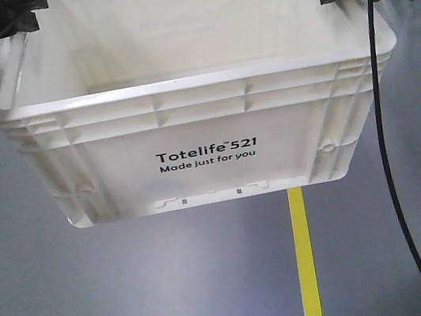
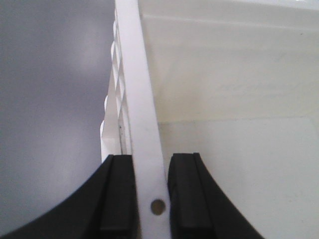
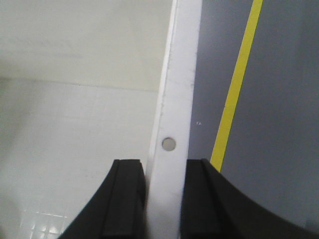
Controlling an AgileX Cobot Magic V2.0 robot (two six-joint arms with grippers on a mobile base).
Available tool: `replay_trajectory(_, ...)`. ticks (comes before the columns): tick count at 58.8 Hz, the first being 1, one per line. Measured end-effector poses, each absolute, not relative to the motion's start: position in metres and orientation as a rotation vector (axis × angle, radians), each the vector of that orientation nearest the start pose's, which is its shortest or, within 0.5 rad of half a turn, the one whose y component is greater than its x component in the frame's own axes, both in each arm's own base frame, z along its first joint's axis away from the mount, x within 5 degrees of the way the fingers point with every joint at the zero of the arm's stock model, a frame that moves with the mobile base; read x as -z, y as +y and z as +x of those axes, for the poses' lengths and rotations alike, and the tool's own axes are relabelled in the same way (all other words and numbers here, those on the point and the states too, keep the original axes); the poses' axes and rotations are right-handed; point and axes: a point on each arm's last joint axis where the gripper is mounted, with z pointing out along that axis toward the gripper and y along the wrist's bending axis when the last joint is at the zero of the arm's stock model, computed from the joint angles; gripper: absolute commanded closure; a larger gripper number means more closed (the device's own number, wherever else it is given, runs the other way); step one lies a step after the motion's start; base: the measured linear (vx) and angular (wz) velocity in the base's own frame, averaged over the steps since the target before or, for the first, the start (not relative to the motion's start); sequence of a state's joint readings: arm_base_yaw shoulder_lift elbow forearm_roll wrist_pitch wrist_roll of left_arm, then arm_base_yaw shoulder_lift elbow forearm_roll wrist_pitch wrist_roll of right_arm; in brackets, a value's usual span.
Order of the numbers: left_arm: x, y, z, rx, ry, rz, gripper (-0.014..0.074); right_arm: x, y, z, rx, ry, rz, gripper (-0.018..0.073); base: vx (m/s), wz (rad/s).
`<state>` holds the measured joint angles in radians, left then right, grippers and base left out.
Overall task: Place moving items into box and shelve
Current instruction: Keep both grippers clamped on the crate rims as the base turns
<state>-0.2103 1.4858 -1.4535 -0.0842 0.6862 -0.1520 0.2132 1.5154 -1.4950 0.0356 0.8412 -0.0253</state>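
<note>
- The front view looks forward and down, close onto the box point(image 1: 207, 138), taking in its printed wall, open top and the grey floor point(image 1: 136, 298).
- The left wrist view sits just behind the left tool point(image 2: 151, 167), looking along the box's left rim.
- The right wrist view sits likewise behind the right tool point(image 3: 163, 169), looking along the right rim.
- All three share the box interior; the front and right wrist views share the yellow line point(image 1: 305, 263).

The left gripper point(image 2: 151, 158) and the right gripper point(image 3: 164, 163) are matt black, each with two fingers point(image 2: 117, 199) whose inner faces are flat, straight-edged slabs and whose outer sides flare away in a smooth curve. In the front view their bodies show as angular black housings. A thin black cable point(image 1: 380, 99) runs down from the right one.
</note>
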Motion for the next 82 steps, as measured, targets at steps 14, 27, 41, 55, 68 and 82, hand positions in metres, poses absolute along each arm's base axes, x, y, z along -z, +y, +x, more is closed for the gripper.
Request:
replay_trajectory(14,-0.3898,-0.0751,0.3286,0.297,2.215,0.022,0.0610,-0.3821,0.0736,0.3285,-0.135,2.334,-0.265,0.0572,0.51,-0.13)
replay_trajectory(27,-0.3898,-0.0751,0.3286,0.297,2.215,0.022,0.0610,-0.3821,0.0737,0.3285,-0.137,2.334,-0.264,0.0572,0.52,-0.13)
replay_trajectory(41,-0.3898,-0.0751,0.3286,0.296,2.215,0.023,0.0610,-0.3821,0.0737,0.3285,-0.137,2.334,-0.264,0.0572,0.51,-0.15)
replay_trajectory(55,-0.3898,-0.0750,0.3286,0.295,2.215,0.023,0.0610,-0.3819,0.0738,0.3287,-0.138,2.335,-0.264,0.0572,0.49,-0.21)
replay_trajectory(68,-0.3898,-0.0750,0.3286,0.295,2.215,0.023,0.0610,-0.3819,0.0739,0.3287,-0.139,2.335,-0.263,0.0572,0.48,-0.29)
replay_trajectory(82,-0.3898,-0.0750,0.3287,0.295,2.214,0.023,0.0610,-0.3819,0.0739,0.3287,-0.139,2.335,-0.263,0.0572,0.45,-0.35)
